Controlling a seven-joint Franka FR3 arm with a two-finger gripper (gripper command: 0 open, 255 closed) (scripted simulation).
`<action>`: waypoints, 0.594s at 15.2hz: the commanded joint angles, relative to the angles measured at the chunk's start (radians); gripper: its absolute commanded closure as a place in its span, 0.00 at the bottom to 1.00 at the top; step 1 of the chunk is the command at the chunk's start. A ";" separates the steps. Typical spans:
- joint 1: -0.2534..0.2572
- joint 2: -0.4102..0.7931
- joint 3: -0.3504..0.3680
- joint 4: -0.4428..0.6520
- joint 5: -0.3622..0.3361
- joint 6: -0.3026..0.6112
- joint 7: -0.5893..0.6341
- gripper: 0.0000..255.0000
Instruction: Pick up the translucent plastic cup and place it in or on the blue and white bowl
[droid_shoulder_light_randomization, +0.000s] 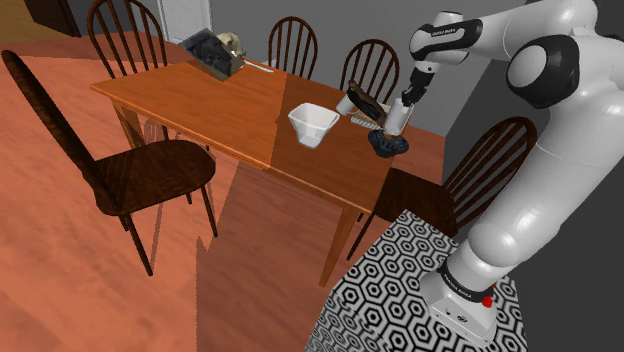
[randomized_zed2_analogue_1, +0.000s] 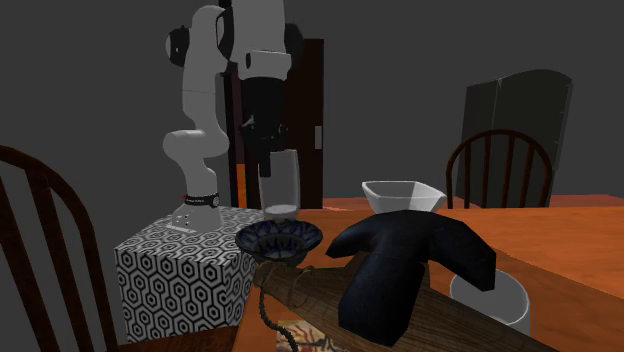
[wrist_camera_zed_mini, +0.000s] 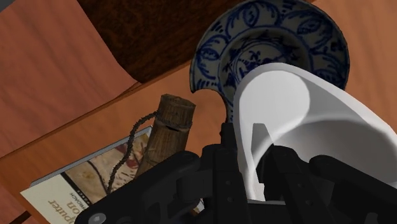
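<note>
Wooden dining table (droid_shoulder_light_randomization: 220, 100) is serving as the work surface, with dark chairs (droid_shoulder_light_randomization: 150, 175) standing around it. At the table's near corner the gripper (randomized_zed2_analogue_1: 268, 168) is pinching the cup (randomized_zed2_analogue_1: 281, 185) by its upper wall, the fingers pressing on the cup rather than meeting.

The cup is hanging clear of the table, directly over the blue and white bowl (randomized_zed2_analogue_1: 279, 238). Its base is sitting just above the bowl's rim and does not appear to be touching it. This high grip is judged to be serving the release: it is leaving the base free to go down into the bowl without the fingers fouling the rim.

The cup's long axis is running near vertical, with the mouth pointing up toward the hand and the base pointing down at the bowl. A white dish (droid_shoulder_light_randomization: 313, 125) is standing well apart along the table and is not obstructing the descent.
</note>
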 joint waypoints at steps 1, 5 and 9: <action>0.000 0.005 0.001 -0.021 0.003 0.027 -0.001 1.00; -0.001 0.019 0.002 -0.061 0.011 0.079 -0.006 1.00; -0.001 0.019 0.002 -0.061 0.011 0.079 -0.006 1.00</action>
